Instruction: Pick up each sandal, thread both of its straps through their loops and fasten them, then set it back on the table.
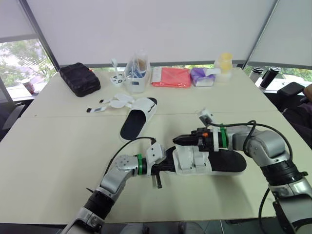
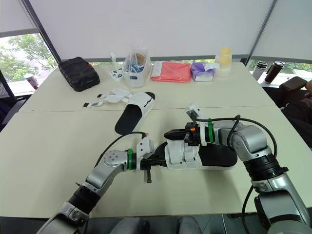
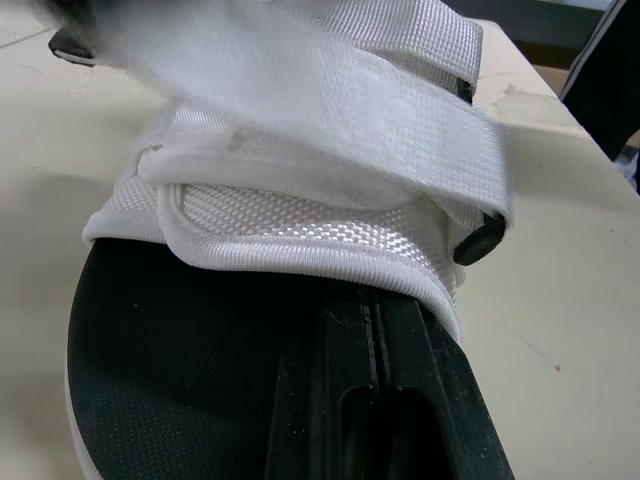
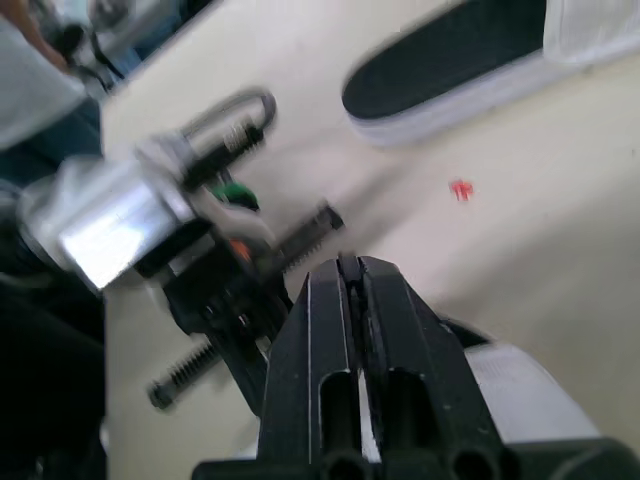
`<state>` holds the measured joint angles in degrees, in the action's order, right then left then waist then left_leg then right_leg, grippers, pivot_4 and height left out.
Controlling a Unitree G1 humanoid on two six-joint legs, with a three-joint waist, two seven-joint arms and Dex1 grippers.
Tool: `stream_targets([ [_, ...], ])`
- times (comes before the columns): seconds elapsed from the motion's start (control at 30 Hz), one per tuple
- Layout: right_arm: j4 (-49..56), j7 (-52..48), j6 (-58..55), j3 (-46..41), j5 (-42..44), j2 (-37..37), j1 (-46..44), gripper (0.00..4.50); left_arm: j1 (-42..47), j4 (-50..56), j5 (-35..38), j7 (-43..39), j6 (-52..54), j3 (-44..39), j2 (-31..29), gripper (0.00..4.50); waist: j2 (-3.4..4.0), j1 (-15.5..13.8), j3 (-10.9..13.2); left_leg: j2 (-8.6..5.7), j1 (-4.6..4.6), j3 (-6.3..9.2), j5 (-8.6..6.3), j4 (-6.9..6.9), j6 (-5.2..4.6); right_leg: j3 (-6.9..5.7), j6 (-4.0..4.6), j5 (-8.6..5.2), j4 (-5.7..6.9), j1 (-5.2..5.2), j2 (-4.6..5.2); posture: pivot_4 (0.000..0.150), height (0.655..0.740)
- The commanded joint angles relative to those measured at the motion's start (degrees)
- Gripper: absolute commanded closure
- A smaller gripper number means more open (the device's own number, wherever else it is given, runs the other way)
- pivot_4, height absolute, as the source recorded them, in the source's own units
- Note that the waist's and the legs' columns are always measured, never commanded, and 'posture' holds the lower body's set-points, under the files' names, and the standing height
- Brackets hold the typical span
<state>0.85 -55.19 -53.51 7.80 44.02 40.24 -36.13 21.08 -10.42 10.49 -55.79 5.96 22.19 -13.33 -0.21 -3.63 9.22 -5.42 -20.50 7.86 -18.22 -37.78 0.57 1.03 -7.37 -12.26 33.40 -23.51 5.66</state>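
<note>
The near sandal [image 1: 219, 162], black sole with white straps, lies across the table front with its toe toward my left arm. My left gripper [image 1: 167, 168] is shut over that toe; both fingers lie on the black insole, tips at the edge of the white upper. My right gripper [image 1: 177, 140] hovers over the front strap [image 1: 192, 157], shut, with what looks like the white strap end between its fingertips [image 4: 352, 275]. The second sandal [image 1: 139, 117] rests farther back, and its loose straps [image 1: 113, 103] spread to its left.
Along the far edge stand a black bag [image 1: 79, 78], a clear container [image 1: 136, 73], a red pouch [image 1: 170, 77], a purple packet [image 1: 202, 76] and a yellow jar [image 1: 224, 63]. Two dark bottles [image 1: 268, 75] sit beyond the right corner.
</note>
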Motion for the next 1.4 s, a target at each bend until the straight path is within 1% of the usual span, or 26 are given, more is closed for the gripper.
stream_targets([
  [0.03,0.4,2.1,-0.6,-5.3,0.9,-1.4,-1.7,4.44,-1.7,-4.2,-3.4,1.6,2.5,1.4,-1.0,4.5,0.0,0.0,0.0,0.0,0.0,0.0,0.0,0.0,0.0,0.0,0.01,0.0,0.0,0.0,0.0,0.15,0.74],
  [0.17,-1.0,3.8,0.4,-5.8,-1.7,-2.4,-0.8,4.44,-1.3,-4.5,-3.5,1.4,2.4,1.4,-1.0,4.5,0.01,0.1,0.0,0.0,-0.01,-0.01,0.0,0.0,0.0,0.01,0.02,0.01,0.02,-0.03,0.0,0.15,0.74],
  [0.37,-4.4,6.8,5.2,-1.7,-11.4,-2.8,0.1,4.44,-0.9,-4.9,-3.7,1.6,2.2,1.3,-1.1,4.5,0.02,0.1,0.0,0.0,0.01,-0.03,0.02,0.0,0.02,0.01,0.02,0.02,0.04,-0.03,-0.01,0.15,0.74],
  [0.6,-6.0,4.3,11.6,4.9,-21.8,0.7,1.8,4.44,-0.6,-5.5,-3.6,2.0,2.2,1.0,-1.0,4.5,0.03,0.2,0.0,0.0,0.11,-0.02,0.04,-0.11,0.06,0.0,0.0,0.07,0.08,0.1,-0.04,0.15,0.74],
  [0.73,-6.2,2.4,15.3,8.2,-25.9,1.7,1.7,4.44,-0.1,-6.1,-3.6,2.2,1.9,1.1,-0.7,4.5,0.0,0.2,-0.1,0.0,0.14,-0.01,0.04,-0.18,0.06,-0.01,-0.04,0.09,0.08,0.17,-0.04,0.15,0.74],
  [0.87,-7.2,1.6,18.1,8.5,-27.9,1.3,1.4,4.44,0.3,-6.6,-3.7,2.2,1.6,1.2,-0.6,4.5,-0.03,0.1,-0.1,0.0,0.18,0.0,0.04,-0.22,0.06,-0.01,-0.06,0.1,0.08,0.24,-0.04,0.15,0.74],
  [0.9,-7.3,1.4,18.5,8.1,-28.0,1.1,1.4,4.17,0.3,-6.6,-3.6,2.1,1.5,1.2,-0.7,4.5,-0.03,0.1,-0.1,0.0,0.19,0.0,0.04,-0.22,0.06,-0.01,-0.06,0.11,0.08,0.24,-0.04,0.15,0.74],
  [0.97,-7.1,1.4,19.0,6.8,-27.9,1.0,1.4,3.48,0.4,-6.6,-3.6,1.9,1.4,1.2,-0.7,4.5,-0.04,0.1,-0.1,0.0,0.19,0.0,0.04,-0.23,0.06,-0.01,-0.05,0.12,0.08,0.24,-0.04,0.15,0.74],
  [1.07,-5.8,2.2,18.2,2.9,-26.1,1.0,1.3,1.98,0.5,-6.8,-4.2,1.6,0.2,1.4,-1.2,4.5,-0.03,0.0,-0.1,-0.01,0.15,0.01,0.04,-0.23,0.06,0.0,-0.04,0.13,0.08,0.2,-0.04,0.15,0.74],
  [1.1,-5.1,2.9,17.6,0.9,-25.3,1.1,1.3,1.41,0.5,-6.6,-4.5,1.3,-0.3,1.6,-1.7,4.5,-0.02,0.0,-0.1,-0.01,0.11,0.02,0.04,-0.23,0.06,0.0,-0.02,0.14,0.08,0.17,-0.04,0.15,0.74],
  [1.13,-3.2,3.0,15.4,-2.2,-22.7,1.5,1.8,0.97,0.2,-5.6,-4.4,1.1,-0.6,1.3,-2.6,4.5,-0.02,0.0,-0.1,-0.02,0.07,0.02,0.04,-0.23,0.06,0.0,-0.01,0.15,0.08,0.13,-0.04,0.15,0.74],
  [1.17,-1.8,2.9,13.8,-4.3,-21.0,1.8,2.2,0.43,0.0,-4.8,-4.2,0.9,-0.7,1.0,-3.3,4.5,-0.03,0.1,-0.1,-0.01,0.05,0.02,0.04,-0.23,0.06,0.0,-0.01,0.15,0.07,0.11,-0.04,0.15,0.74],
  [1.2,0.1,3.1,11.1,-7.7,-18.1,2.1,2.9,0.03,-0.4,-3.1,-3.7,0.5,-0.5,0.3,-4.5,4.5,-0.01,0.1,-0.1,-0.01,0.01,0.03,0.04,-0.23,0.06,0.01,-0.01,0.15,0.08,0.07,-0.04,0.15,0.74],
  [1.27,3.6,3.7,2.4,-15.7,-10.2,2.8,4.7,0.03,-1.8,1.9,-1.0,0.1,1.4,-2.8,-7.5,4.5,0.14,0.2,0.0,0.01,-0.06,0.02,0.04,-0.2,0.06,0.03,0.0,0.16,0.09,-0.03,-0.05,0.15,0.74],
  [1.3,4.7,4.2,-0.6,-18.2,-7.7,2.9,5.3,0.03,-2.2,3.6,-0.1,0.1,2.4,-3.7,-8.5,4.5,0.2,0.4,0.1,0.01,-0.16,0.02,0.04,-0.18,0.06,0.06,0.02,0.17,0.1,-0.14,-0.05,0.15,0.74],
  [1.4,6.5,5.1,-9.6,-25.6,0.1,3.4,8.7,0.03,-4.2,10.1,4.9,-1.5,6.6,-8.0,-12.7,4.5,0.19,1.4,0.1,0.04,-0.72,0.0,0.05,-0.14,0.08,0.08,0.07,0.22,0.31,-0.85,-0.07,0.15,0.74],
])
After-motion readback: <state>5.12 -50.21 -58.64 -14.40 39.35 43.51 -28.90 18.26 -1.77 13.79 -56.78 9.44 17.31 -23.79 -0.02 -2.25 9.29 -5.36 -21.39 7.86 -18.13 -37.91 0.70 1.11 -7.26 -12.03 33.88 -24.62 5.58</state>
